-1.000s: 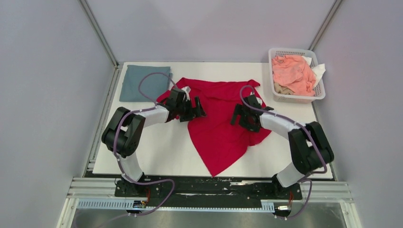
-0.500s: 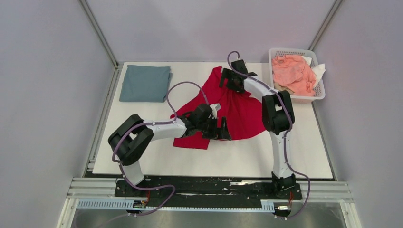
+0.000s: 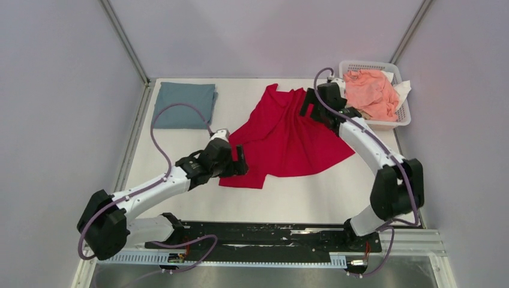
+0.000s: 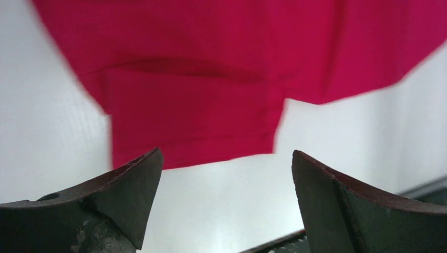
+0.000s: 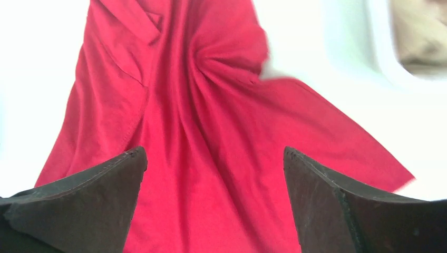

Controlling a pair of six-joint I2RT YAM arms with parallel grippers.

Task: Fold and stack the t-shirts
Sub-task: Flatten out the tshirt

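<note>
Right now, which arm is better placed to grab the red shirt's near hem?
Left. The left tool hovers open at the red shirt's near hem; the right tool is over its far edge.

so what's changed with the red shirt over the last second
The red t-shirt was drawn away from the near edge and spread out. Both tools let go: the left tool is open by its near-left hem, and the right tool is open over its far-right part. The grey-blue t-shirt and basket stayed put.
</note>
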